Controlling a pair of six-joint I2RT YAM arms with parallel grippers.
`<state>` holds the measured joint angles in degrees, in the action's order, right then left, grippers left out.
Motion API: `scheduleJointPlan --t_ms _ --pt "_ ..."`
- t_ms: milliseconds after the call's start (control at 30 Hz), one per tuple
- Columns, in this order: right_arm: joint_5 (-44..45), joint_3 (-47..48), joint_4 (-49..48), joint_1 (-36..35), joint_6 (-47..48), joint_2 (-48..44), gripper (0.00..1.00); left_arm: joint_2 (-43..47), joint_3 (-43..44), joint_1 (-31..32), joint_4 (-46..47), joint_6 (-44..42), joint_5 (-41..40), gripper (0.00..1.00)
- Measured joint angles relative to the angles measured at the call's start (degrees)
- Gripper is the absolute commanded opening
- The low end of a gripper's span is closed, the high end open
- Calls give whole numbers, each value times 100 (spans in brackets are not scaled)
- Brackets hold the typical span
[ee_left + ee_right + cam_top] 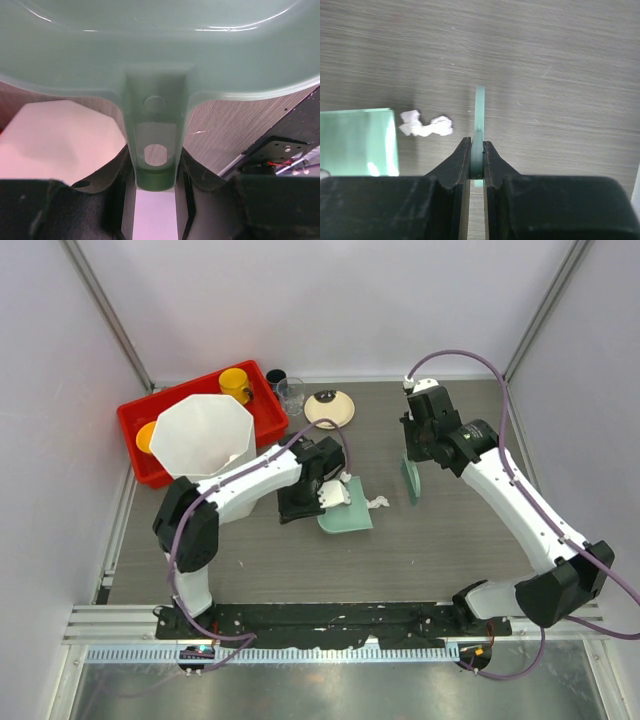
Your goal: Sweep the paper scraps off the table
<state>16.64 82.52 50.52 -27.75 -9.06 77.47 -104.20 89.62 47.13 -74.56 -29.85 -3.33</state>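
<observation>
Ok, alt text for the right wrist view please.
The right gripper pinches a thin pale green plastic blade edge-on over the grey wood-grain table. A crumpled white paper scrap lies left of it, beside a green plastic dustpan.

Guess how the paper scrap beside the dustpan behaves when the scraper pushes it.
Probably very light: the paper scrap is a small crumpled wad, so it should slide easily on the flat table. Its irregular shape may make it tumble past the thin scraper, missing the dustpan.
</observation>
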Motion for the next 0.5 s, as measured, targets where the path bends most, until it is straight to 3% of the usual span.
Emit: scheduleJointPlan --t_ms 267,500 --pt "-114 -903 -671 348 308 0 1 -396 -693 92 -111 227 -70 0" --pt "-256 -1414 -1198 328 448 79 1 -697 -728 111 -197 297 -313 0"
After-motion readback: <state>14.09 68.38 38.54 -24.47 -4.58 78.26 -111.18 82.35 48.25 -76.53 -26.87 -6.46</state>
